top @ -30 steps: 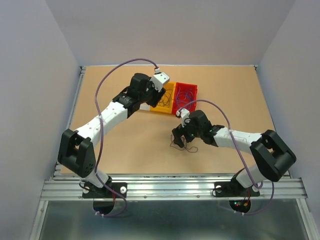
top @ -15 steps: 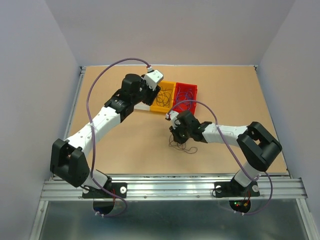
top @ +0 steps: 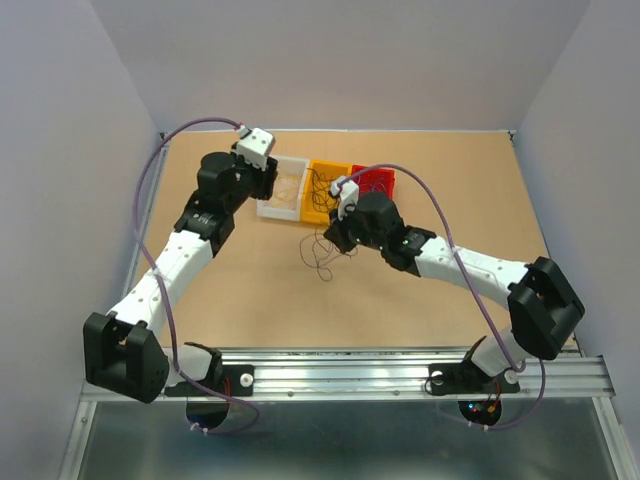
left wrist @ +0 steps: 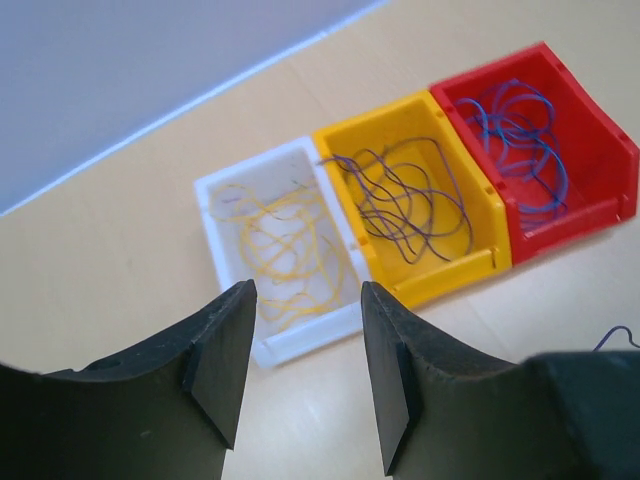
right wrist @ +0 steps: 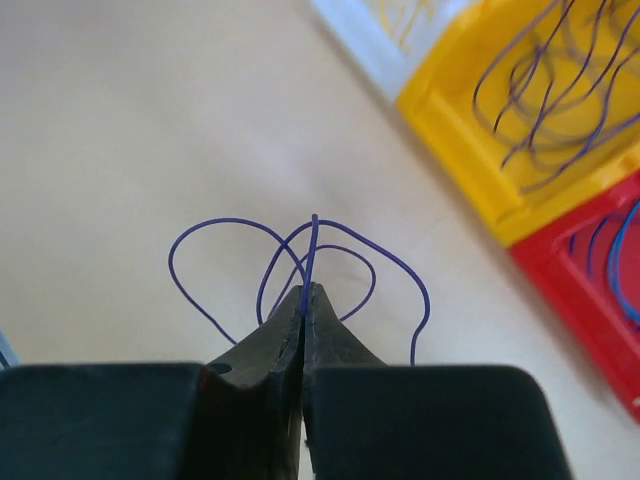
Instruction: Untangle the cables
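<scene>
Most of the job looks done. The white box [left wrist: 255, 163] has yellow wires [left wrist: 285, 250] in it. The yellow box [left wrist: 440, 285] has dark wires [left wrist: 405, 200]. The red box [left wrist: 570, 215] has blue wires [left wrist: 520, 120]. One thin purple wire [right wrist: 225, 220] is not in a box yet. The right gripper [right wrist: 305, 295] is pinched tight on it, near the yellow box. The left gripper [left wrist: 305, 300] has its fingers apart and holds nothing, over the white box.

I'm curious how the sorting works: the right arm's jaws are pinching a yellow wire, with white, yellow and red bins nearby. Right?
Not quite. The wire pinched in the right arm's jaws is purple-blue, not yellow; the right wrist view shows it. The white bin, yellow bin and red bin are indeed nearby.
</scene>
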Controlling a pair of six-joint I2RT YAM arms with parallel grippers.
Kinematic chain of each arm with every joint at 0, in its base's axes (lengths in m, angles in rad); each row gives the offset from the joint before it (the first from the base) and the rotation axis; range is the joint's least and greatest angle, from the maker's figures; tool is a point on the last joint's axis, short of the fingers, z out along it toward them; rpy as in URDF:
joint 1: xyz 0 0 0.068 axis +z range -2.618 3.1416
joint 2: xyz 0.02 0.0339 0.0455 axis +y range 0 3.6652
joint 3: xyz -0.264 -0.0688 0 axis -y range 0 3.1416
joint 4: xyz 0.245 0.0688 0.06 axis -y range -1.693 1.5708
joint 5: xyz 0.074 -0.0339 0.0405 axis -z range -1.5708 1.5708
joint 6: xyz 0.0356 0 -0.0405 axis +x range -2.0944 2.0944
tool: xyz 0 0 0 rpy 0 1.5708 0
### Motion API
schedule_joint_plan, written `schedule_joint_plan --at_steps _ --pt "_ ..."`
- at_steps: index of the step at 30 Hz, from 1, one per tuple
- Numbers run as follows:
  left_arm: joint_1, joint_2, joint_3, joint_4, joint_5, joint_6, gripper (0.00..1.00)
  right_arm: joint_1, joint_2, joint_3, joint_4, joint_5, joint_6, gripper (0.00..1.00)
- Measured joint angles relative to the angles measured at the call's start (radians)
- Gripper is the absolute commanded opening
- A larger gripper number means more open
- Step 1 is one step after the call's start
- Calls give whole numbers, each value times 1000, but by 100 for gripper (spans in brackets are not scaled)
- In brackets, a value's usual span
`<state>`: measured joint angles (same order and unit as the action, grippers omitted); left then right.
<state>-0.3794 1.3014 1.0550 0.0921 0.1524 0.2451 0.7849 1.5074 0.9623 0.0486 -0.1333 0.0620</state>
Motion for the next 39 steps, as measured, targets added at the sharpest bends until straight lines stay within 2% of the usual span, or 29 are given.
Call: schedule_joint_plan --at_steps 5,10,19,25,31,36,39 --pt "124 -119 -46 118 -3 -77 58 0 64 175 92 61 57 1" --pt "177 -181 -92 204 -2 -135 58 0 161 351 139 163 77 1" --pt "185 -177 -134 261 31 -177 57 -23 315 543 143 413 66 0" --pt "185 -166 -135 273 39 -175 58 -85 415 592 143 521 87 1" --pt "185 -162 -145 286 57 -175 58 -117 582 673 135 664 80 1" --pt "185 -143 -145 286 73 -173 58 -114 792 860 64 668 79 0" --pt "185 -138 -145 286 77 -172 57 -114 852 876 20 633 102 1"
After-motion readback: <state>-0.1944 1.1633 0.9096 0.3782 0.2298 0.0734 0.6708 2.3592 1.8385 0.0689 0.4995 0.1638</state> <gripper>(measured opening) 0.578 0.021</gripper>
